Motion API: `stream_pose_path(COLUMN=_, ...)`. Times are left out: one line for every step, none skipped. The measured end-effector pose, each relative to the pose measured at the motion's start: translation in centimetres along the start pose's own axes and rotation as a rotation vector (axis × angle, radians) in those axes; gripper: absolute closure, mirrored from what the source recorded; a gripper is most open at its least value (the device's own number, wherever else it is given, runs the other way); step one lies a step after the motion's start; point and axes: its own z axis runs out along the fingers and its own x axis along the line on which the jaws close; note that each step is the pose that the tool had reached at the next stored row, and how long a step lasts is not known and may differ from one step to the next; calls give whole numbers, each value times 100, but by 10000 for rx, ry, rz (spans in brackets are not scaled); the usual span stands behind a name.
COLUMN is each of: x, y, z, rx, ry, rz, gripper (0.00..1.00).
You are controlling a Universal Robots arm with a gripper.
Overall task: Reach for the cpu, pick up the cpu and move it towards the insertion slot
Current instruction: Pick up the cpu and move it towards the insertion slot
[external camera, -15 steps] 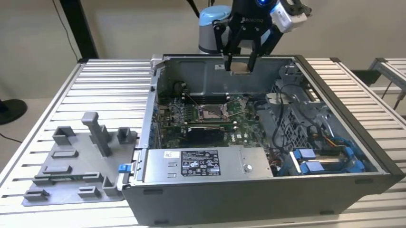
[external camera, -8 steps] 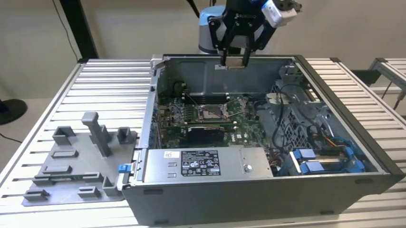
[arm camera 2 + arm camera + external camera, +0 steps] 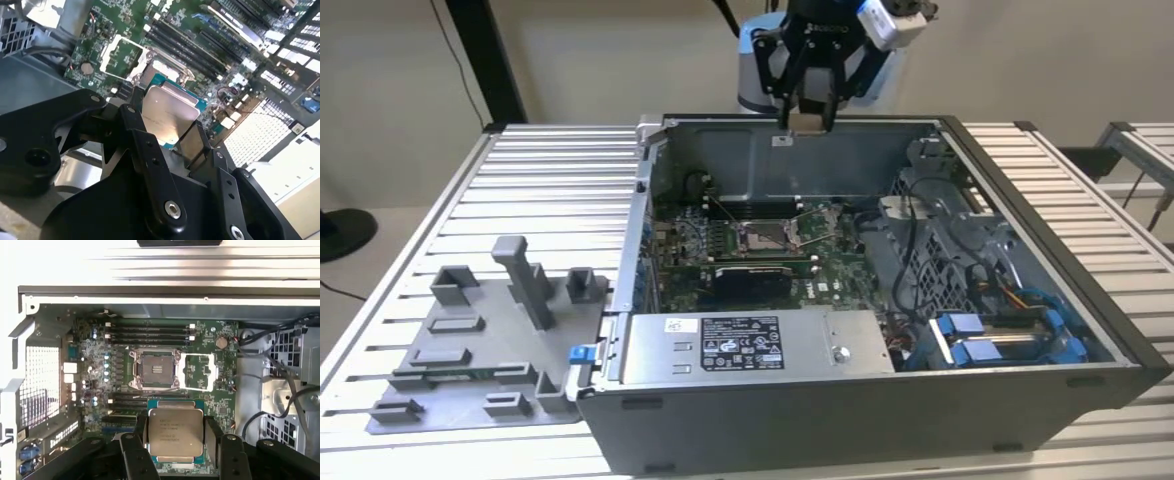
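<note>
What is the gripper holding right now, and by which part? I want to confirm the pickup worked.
The gripper holds the cpu, fingers clamped on its two opposite side edges, above the open computer case.

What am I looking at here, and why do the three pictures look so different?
One robot arm, seen by three cameras. The exterior view stands off the arm and shows its gripper hanging above an open computer case on a slatted table, with a grey plastic tray beside it. Both wrist views ride on the arm and look down past the black fingers. Between them is clamped the cpu, a flat silvery chip. Below, on the green circuit board, sits the insertion slot, a metal-framed square socket, open and unfilled.
</note>
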Motion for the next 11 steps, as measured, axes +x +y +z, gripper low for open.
stream_pose_path(x=0, y=31, z=7, rx=0, ry=-2, rz=1, gripper=100)
stream_pose_path(x=3, y=54, z=15, rx=0, ry=-9, rz=3, gripper=100)
stream_pose_path(x=21, y=68, z=20, rx=1, ry=-19, rz=9, gripper=100)
stream_pose_path(x=45, y=79, z=26, rx=0, ry=-32, rz=19, gripper=100)
stream_pose_path(x=70, y=91, z=31, rx=0, ry=-42, rz=27, gripper=100)
stream_pose_path(x=92, y=103, z=37, rx=-1, ry=-50, rz=37, gripper=100)
stream_pose_path(x=106, y=116, z=45, rx=-3, ry=-55, rz=45, gripper=100)
stream_pose_path(x=121, y=131, z=50, rx=-2, ry=-61, rz=56, gripper=100)
stream_pose_path(x=133, y=145, z=54, rx=-2, ry=-67, rz=63, gripper=100)
stream_pose_path(x=141, y=161, z=57, rx=-2, ry=-72, rz=69, gripper=100)
stream_pose_path(x=145, y=179, z=61, rx=-2, ry=-76, rz=75, gripper=100)
